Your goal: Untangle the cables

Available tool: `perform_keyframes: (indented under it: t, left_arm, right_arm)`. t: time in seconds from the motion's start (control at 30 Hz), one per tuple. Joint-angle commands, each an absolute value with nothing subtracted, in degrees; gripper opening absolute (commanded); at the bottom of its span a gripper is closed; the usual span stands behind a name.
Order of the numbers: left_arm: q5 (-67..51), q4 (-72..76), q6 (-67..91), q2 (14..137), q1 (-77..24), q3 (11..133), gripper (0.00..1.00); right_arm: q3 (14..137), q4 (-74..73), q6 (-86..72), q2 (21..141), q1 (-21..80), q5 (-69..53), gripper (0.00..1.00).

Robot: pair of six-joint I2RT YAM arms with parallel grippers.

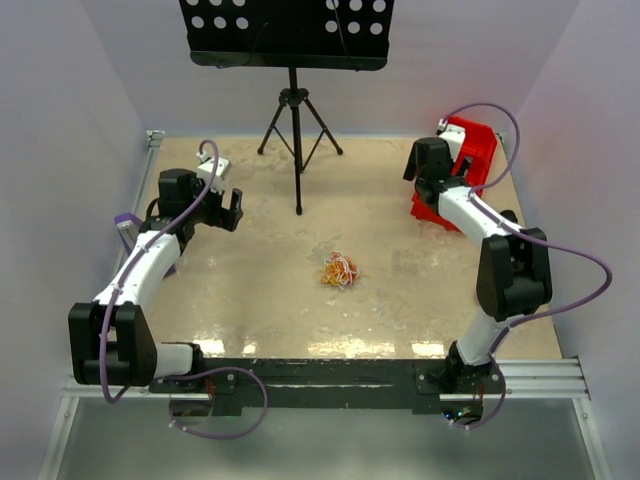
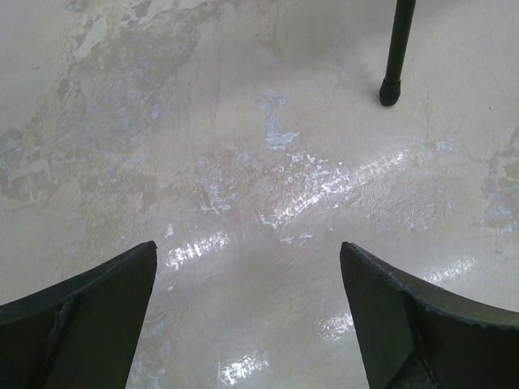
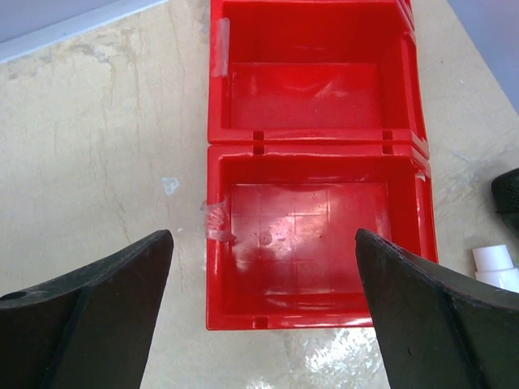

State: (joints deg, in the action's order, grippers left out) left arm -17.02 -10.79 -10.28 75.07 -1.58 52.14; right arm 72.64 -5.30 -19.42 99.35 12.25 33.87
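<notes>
The cables (image 1: 339,271) lie as a small clump of orange, white and red wires on the table, near the middle of the top view. My left gripper (image 1: 227,209) hovers at the left side of the table, well away from the clump, open. Between its fingers the left wrist view shows only bare tabletop (image 2: 259,267). At the back right my right gripper (image 1: 421,160) is open above the red bin (image 3: 316,162), whose two compartments hold nothing. The cables appear in neither wrist view.
A black music stand on a tripod (image 1: 293,110) stands at the back centre; one foot (image 2: 390,91) shows in the left wrist view. The red bin (image 1: 462,165) sits at the back right corner. White walls close in both sides.
</notes>
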Motion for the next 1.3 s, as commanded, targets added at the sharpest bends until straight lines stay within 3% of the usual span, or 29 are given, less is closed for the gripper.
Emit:
perform_keyframes:
  t: [0.0,0.37,0.9,1.27]
  left_arm:
    - [-18.5,-9.1,-11.1,74.8,-2.5,52.0,1.00]
    - [-13.1,-6.0,-11.0,77.9,-13.3,54.0,1.00]
    - [-1.1,3.2,-16.1,103.6,-32.2,69.6,1.00]
    - [4.2,6.6,-24.3,108.8,-42.8,65.2,1.00]
  right_arm:
    - [74.6,-9.7,-20.3,98.9,12.0,35.9,0.98]
    - [67.1,-11.9,-21.0,94.4,12.1,35.3,0.98]
    - [68.8,-13.4,-22.4,100.4,9.4,33.5,0.98]
    - [67.4,-15.7,-25.5,99.8,5.7,32.7,0.92]
